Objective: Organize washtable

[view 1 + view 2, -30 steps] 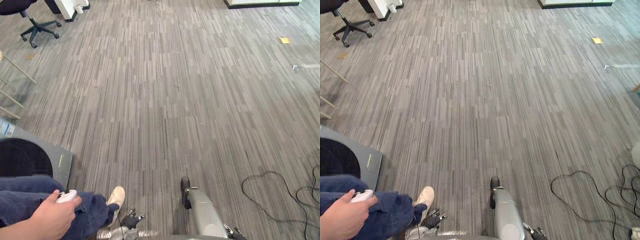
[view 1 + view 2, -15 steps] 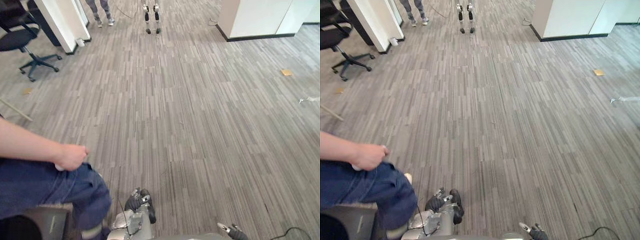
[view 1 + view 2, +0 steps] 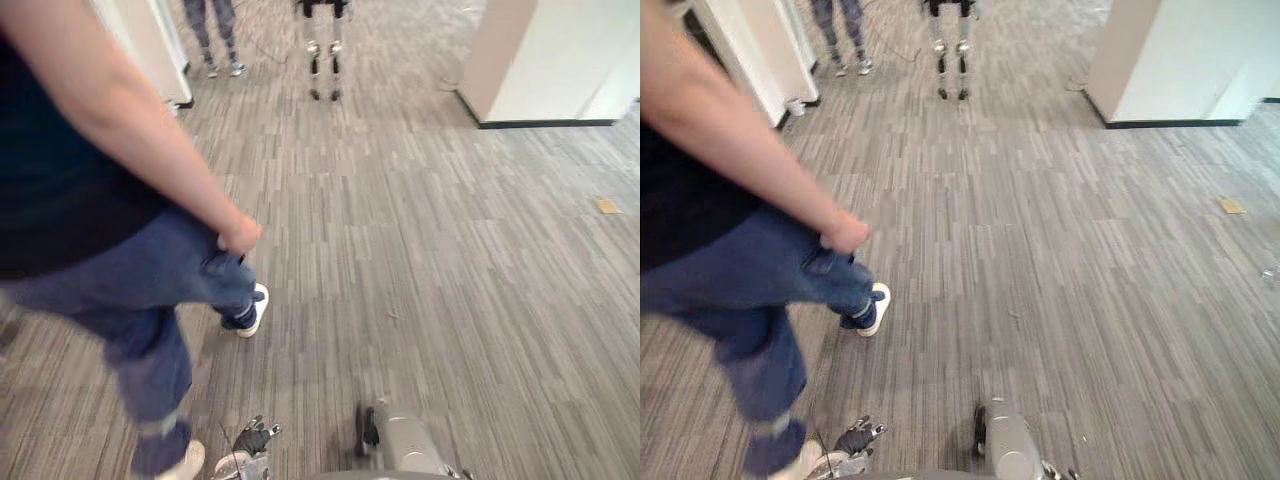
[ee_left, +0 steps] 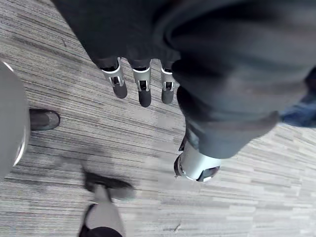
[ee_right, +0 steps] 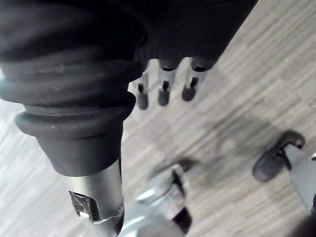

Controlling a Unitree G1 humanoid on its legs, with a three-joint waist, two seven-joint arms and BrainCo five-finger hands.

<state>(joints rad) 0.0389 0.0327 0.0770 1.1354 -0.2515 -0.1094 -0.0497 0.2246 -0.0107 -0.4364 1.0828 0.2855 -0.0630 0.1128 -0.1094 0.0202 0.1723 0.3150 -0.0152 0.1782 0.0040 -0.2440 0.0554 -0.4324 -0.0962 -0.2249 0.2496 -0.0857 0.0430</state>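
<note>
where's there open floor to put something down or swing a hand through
Bare floor spreads ahead and rightward, between the person and the white wall, bar one yellow scrap. The left is crowded: the person stands close, one shoe toward the middle.

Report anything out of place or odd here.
A small yellow-brown scrap lies loose on the grey striped carpet floor, far right. A person in blue jeans and a dark top strides very close on the robot's left. The left robot hand and right robot hand hang open, empty.
</note>
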